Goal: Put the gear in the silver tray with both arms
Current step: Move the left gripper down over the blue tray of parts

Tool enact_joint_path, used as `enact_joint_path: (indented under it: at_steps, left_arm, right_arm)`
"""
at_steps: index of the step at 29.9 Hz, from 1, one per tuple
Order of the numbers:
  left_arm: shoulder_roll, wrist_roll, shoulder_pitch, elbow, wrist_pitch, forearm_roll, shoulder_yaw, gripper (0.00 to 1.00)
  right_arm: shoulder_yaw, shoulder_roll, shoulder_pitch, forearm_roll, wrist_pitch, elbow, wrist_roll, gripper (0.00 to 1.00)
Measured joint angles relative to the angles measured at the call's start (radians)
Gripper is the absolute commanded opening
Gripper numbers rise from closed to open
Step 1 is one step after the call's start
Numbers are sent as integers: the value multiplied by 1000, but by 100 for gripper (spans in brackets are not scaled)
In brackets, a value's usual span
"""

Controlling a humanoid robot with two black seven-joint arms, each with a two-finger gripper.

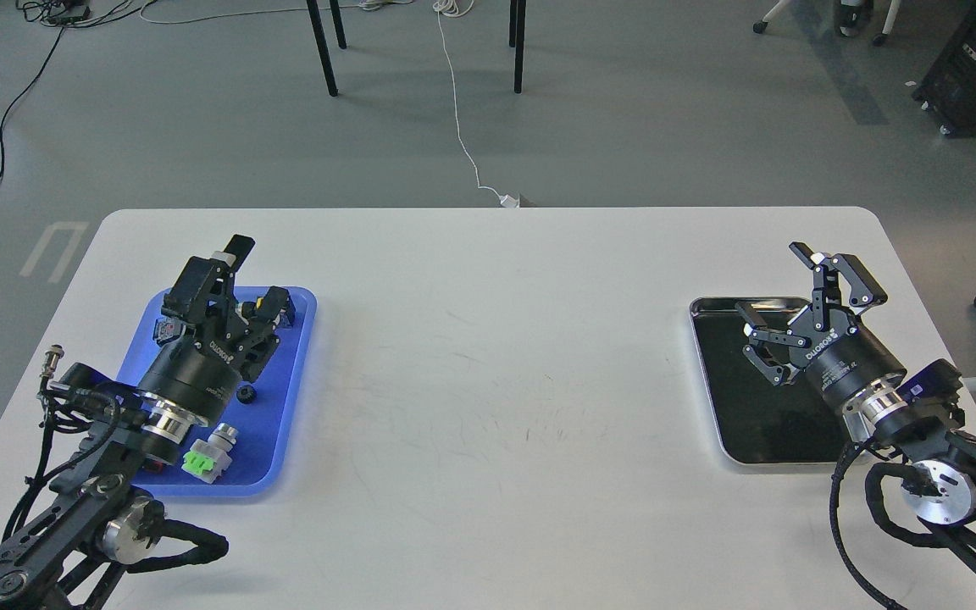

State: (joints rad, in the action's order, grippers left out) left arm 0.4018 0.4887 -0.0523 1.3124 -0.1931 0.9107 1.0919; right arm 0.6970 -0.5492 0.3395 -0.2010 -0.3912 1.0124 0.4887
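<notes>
Gear (245,394): the small black toothed wheel, as best I can tell, lies on the blue plastic tray (300,339) at about nine o'clock on the white tabletop (488,356), just beside the left gripper's body. It looks small, rigid and light, probably plastic or metal, and likely smooth enough to slip; I would take it across its rim with the fingertips rather than from above its hub. It is too small here to judge the teeth.

Around it on the blue tray sit a white part with a bright green block (204,459) toward six o'clock and dark connector-like parts with a touch of yellow (272,303) toward twelve.

The left gripper (238,280) hovers over that tray with its fingers spread wide and empty. "ROBOTIQ" reads along its body.

Well apart, at three o'clock, the silver tray (712,390) rests on the tabletop with nothing visible in its dark reflective bottom. The right gripper (793,313) hangs over it, fingers also wide and holding nothing, again marked "ROBOTIQ"; smaller lettering beside it is unreadable.

The gear is not yet picked.
</notes>
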Motion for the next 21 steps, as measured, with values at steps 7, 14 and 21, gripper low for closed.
enact_joint_path:
  at_steps: [7,14,21]
  left_arm:
    - [145,0,-87,9,-120,298,-55,98]
    - [379,0,-284,18,-142,617,-258,98]
    - [490,0,-525,44,-117,1045,-541,98]
  right_arm:
    - [-3,-1,0,0,-1,0,0,99]
    - [-2,-1,4,0,-1,1,0,99]
    - [-1,-3,5,0,-1,2,0,99]
